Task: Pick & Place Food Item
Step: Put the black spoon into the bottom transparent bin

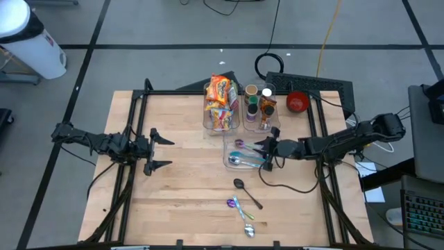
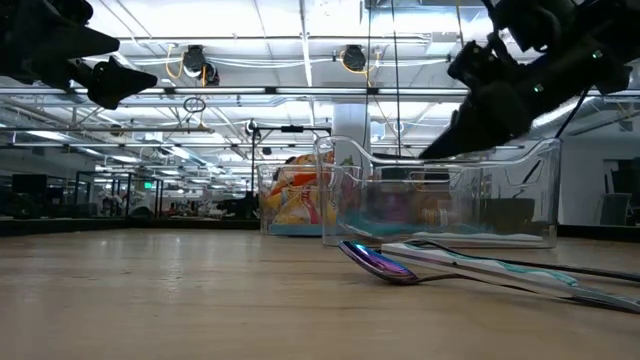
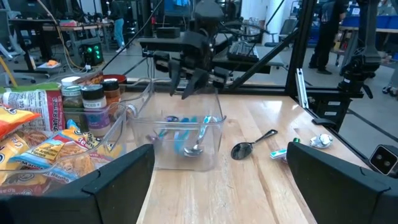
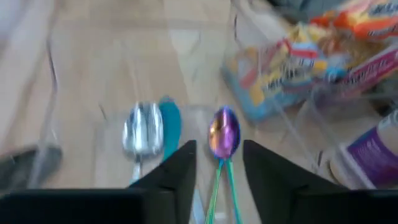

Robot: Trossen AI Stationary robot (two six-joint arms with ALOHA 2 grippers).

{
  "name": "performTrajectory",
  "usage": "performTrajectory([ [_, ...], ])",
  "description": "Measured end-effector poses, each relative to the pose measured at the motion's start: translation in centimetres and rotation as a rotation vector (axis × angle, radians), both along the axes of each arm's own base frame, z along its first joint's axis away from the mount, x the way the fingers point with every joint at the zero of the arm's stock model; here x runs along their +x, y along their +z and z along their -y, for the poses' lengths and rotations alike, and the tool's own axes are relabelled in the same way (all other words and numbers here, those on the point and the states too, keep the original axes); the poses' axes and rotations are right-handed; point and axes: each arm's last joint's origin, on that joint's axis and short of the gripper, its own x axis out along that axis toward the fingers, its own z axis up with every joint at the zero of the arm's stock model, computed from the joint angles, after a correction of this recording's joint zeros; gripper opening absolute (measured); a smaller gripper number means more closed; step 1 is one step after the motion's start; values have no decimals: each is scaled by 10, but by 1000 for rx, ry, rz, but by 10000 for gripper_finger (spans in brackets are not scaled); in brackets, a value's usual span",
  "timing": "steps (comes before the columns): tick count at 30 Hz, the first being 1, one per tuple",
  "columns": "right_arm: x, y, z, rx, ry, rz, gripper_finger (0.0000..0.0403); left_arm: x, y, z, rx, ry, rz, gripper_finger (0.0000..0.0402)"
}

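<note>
— Clear plastic box in the middle, what's inside?
— Spoons: a silver one and a rainbow one, and a teal utensil. The right gripper hangs over it, fingers a little apart, holding nothing.
— And the other boxes?
— Far side: snack bags in one, spice jars in the next.
— The left gripper?
— Wide open, far left.
— Any loose spoons?
— A black one lies nearer.

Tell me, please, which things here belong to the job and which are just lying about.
In use: right gripper, over the clear tray; spoons inside; loose spoons on the table, probably next.
Lying about: snack bags, jars, red bowl; left gripper waits, open.
</note>
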Motion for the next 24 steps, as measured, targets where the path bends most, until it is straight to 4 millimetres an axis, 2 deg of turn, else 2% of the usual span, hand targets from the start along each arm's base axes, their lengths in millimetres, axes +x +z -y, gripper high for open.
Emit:
performTrajectory([
  [4,5,10,-6,38,44,120,167,0,0,0,0,0,0,374],
  [8,10,31,-27,177,275,342,204,0,0,0,0,0,0,374],
  [12,4,53,-57,392,534,547,230,0,0,0,0,0,0,374],
  [18,-18,62,-111,454,862,649,237,0,0,0,0,0,0,374],
  [21,-26,62,-134,493,962,720,234,0,0,0,0,0,0,374],
  [24,-26,64,-152,541,1009,724,226,0,0,0,0,0,0,374],
])
